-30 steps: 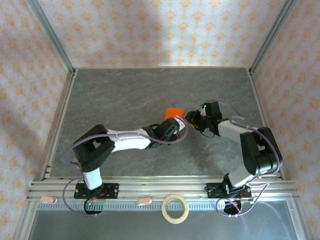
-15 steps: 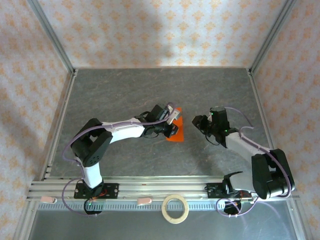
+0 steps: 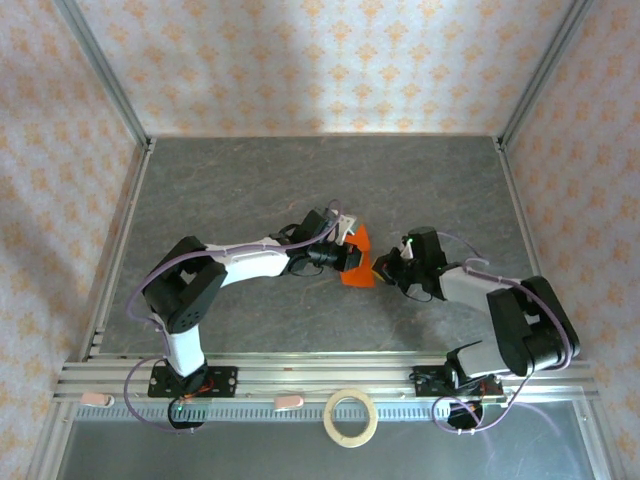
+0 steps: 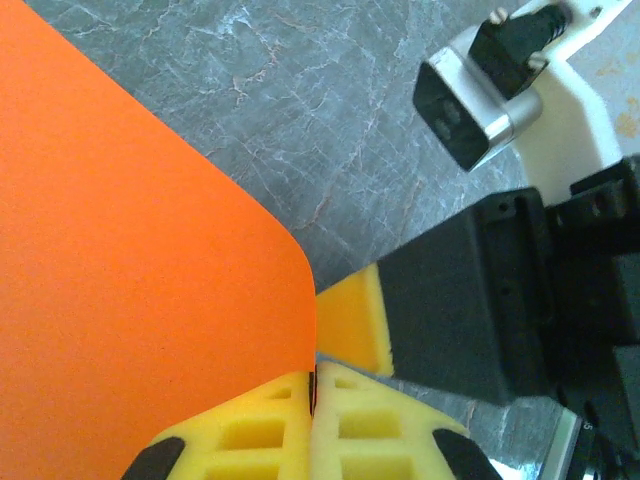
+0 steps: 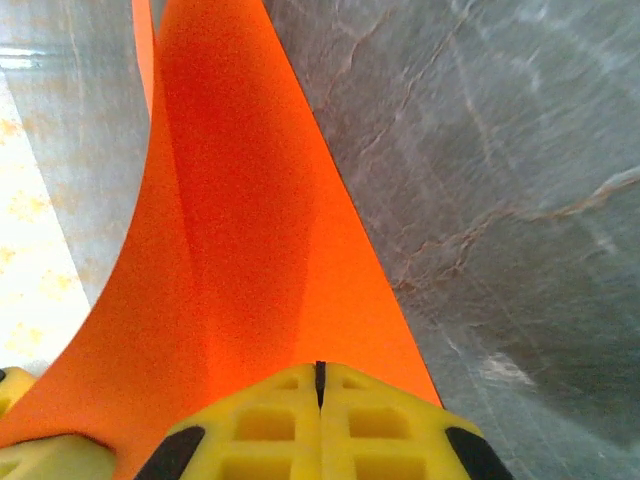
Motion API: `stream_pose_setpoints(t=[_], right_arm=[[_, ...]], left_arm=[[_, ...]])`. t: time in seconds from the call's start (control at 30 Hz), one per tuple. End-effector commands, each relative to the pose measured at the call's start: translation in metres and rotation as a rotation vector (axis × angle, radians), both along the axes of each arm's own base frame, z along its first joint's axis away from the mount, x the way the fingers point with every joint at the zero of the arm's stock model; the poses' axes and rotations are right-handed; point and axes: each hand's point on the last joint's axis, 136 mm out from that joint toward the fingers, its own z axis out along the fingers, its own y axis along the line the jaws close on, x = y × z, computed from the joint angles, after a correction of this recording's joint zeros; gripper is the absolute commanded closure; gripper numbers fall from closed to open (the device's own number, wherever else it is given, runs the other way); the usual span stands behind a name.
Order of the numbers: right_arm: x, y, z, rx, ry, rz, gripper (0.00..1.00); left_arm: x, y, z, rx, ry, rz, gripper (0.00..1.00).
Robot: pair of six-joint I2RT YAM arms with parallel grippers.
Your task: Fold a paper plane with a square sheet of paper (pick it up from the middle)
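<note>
The folded orange paper (image 3: 357,264) hangs between both grippers near the middle of the table. My left gripper (image 3: 347,252) comes in from the left and is shut on it. In the left wrist view the paper (image 4: 130,280) runs into the seam of my left gripper (image 4: 312,388). My right gripper (image 3: 381,268) is shut on the paper's right end. In the right wrist view the creased paper (image 5: 240,230) stretches away from my right gripper (image 5: 320,376). The right gripper's yellow pad (image 4: 352,325) sits just behind the left fingertips.
A pale tape ring (image 3: 351,417) lies on the front rail (image 3: 250,378) below the arms' bases. Patterned walls and metal frame posts close in the grey table (image 3: 250,190) on three sides.
My right gripper moved toward the front and shut on the paper's right end. The left gripper kept its hold and shifted the paper slightly right.
</note>
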Motion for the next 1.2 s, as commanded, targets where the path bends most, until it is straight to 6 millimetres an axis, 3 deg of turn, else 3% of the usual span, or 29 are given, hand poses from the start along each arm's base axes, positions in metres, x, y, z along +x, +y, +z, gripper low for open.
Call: stream_pose_setpoints(t=[0.0, 0.23, 0.47, 0.6, 1.17], right_arm=[[0.007, 0.012, 0.005, 0.031, -0.013, 0.014, 1.0], [0.011, 0.022, -0.001, 0.038, 0.001, 0.016, 1.0], [-0.007, -0.007, -0.048, -0.175, 0.125, 0.005, 1.0], [-0.014, -0.013, -0.059, -0.21, 0.152, 0.011, 1.0], [-0.01, -0.011, -0.055, -0.218, 0.142, 0.023, 1.0]], left_arm=[[-0.001, 0.0, -0.007, -0.008, 0.026, 0.006, 1.0], [-0.002, 0.001, -0.012, 0.009, 0.031, 0.0, 1.0], [-0.004, 0.003, -0.016, 0.026, 0.031, -0.014, 1.0], [-0.003, 0.005, -0.02, 0.039, 0.031, -0.018, 1.0], [0.006, 0.029, -0.052, 0.155, 0.03, -0.001, 1.0]])
